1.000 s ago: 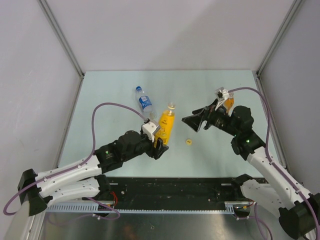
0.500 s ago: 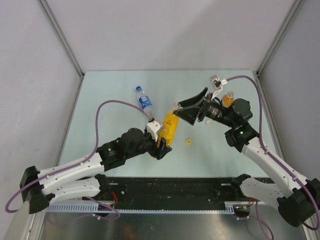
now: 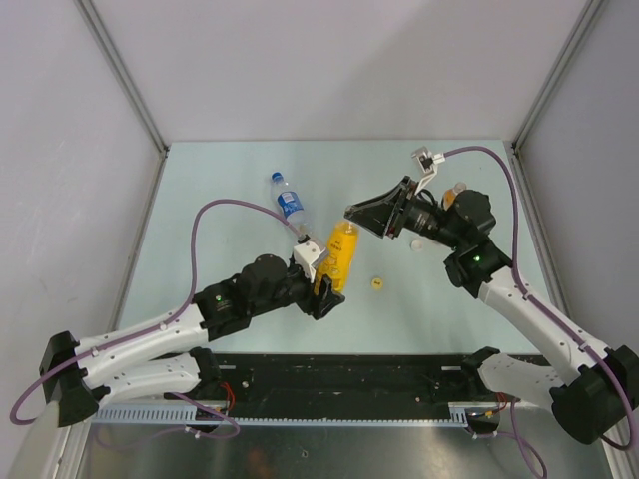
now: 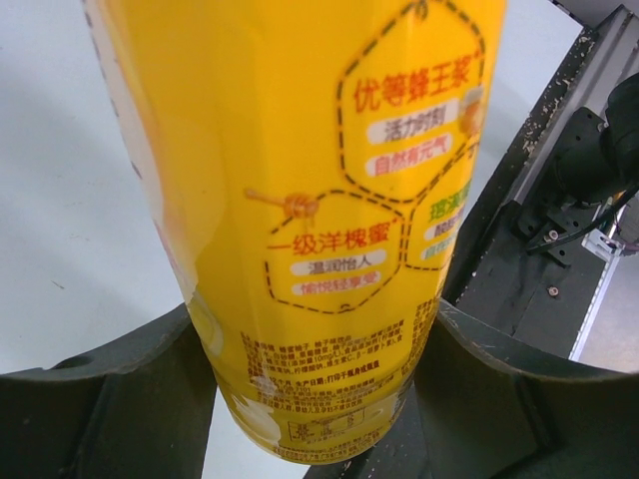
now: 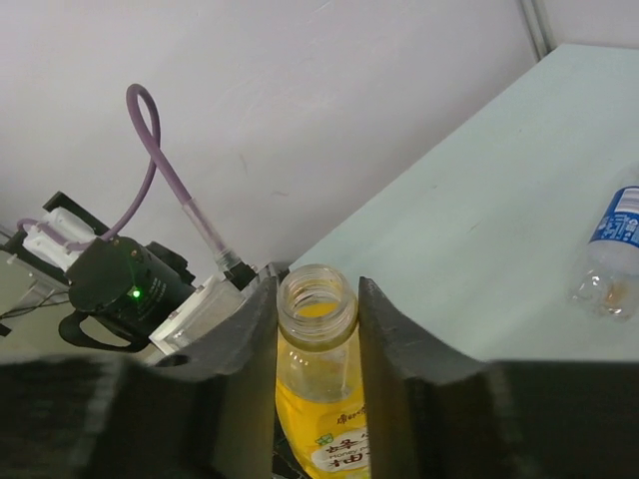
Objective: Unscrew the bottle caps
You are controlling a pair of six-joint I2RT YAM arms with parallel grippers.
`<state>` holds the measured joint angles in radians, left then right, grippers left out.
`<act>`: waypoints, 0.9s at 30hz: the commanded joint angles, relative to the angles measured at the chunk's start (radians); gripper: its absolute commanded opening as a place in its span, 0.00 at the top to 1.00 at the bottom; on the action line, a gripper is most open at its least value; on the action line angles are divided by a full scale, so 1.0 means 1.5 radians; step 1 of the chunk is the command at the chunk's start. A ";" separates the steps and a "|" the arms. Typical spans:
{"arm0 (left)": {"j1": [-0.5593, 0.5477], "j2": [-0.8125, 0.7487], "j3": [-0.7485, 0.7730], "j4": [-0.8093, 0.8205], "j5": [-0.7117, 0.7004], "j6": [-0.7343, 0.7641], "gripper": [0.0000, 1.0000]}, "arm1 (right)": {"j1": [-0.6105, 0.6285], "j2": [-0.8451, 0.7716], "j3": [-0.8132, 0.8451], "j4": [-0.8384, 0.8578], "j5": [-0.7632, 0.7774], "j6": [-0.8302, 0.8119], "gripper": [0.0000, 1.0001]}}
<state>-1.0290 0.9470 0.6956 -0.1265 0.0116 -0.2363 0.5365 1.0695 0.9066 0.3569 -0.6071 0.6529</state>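
Observation:
My left gripper (image 3: 321, 282) is shut on the lower body of the yellow bottle (image 3: 342, 249), holding it tilted above the table. In the left wrist view its printed label (image 4: 310, 200) fills the frame between the black fingers (image 4: 110, 399). The bottle's mouth is open and bears no cap. My right gripper (image 3: 351, 213) is closed on that bare threaded neck (image 5: 317, 299), one finger (image 5: 250, 339) on each side. A yellow cap (image 3: 377, 282) lies loose on the table. The clear bottle (image 3: 288, 203) with its blue cap (image 3: 277, 178) lies on its side. Behind the right arm stands the orange bottle (image 3: 454, 197).
The clear bottle (image 5: 609, 259) also shows at the right edge of the right wrist view. A small whitish thing (image 3: 417, 242) lies under the right arm. Grey walls enclose the pale green table (image 3: 220, 180); a black rail (image 3: 339, 374) runs along the near edge.
The right gripper has swung left from beside the orange bottle to the yellow bottle's open mouth and closed on its neck. The left gripper has lifted the yellow bottle slightly.

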 commanded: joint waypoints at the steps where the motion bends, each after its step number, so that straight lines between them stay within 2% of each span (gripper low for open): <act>1: 0.004 0.002 0.033 0.014 0.011 -0.002 1.00 | 0.007 0.004 0.027 0.007 -0.011 -0.006 0.80; 3: 0.004 0.002 0.033 0.014 0.011 -0.001 1.00 | 0.008 0.004 0.027 0.007 -0.013 -0.008 0.94; 7: 0.004 0.002 0.032 0.015 0.010 -0.001 0.95 | 0.008 0.001 0.027 0.000 -0.010 -0.019 1.00; 8: 0.004 0.003 0.031 0.015 0.009 -0.001 0.88 | 0.008 -0.001 0.027 -0.003 -0.008 -0.023 1.00; 10: 0.004 0.001 0.029 0.014 0.008 -0.004 0.56 | 0.008 -0.005 0.027 -0.012 -0.003 -0.032 1.00; 12: 0.004 -0.004 0.026 0.015 0.005 -0.009 0.29 | 0.008 -0.008 0.027 -0.020 0.001 -0.041 1.00; 13: 0.004 -0.007 0.025 0.015 0.004 -0.010 0.19 | 0.008 -0.009 0.027 -0.025 0.003 -0.046 1.00; 15: 0.004 -0.016 0.024 0.015 -0.001 -0.012 0.09 | 0.008 -0.011 0.027 -0.037 0.008 -0.055 1.00; 22: 0.004 -0.055 0.025 0.014 -0.045 -0.015 0.01 | 0.008 -0.020 0.026 -0.098 0.045 -0.128 1.00; 27: 0.004 -0.089 0.016 0.015 -0.077 -0.014 0.01 | 0.010 -0.030 0.027 -0.172 0.174 -0.220 1.00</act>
<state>-1.0290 0.8612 0.6960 -0.1349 -0.0448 -0.2470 0.5457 1.0595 0.9108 0.1791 -0.5144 0.4606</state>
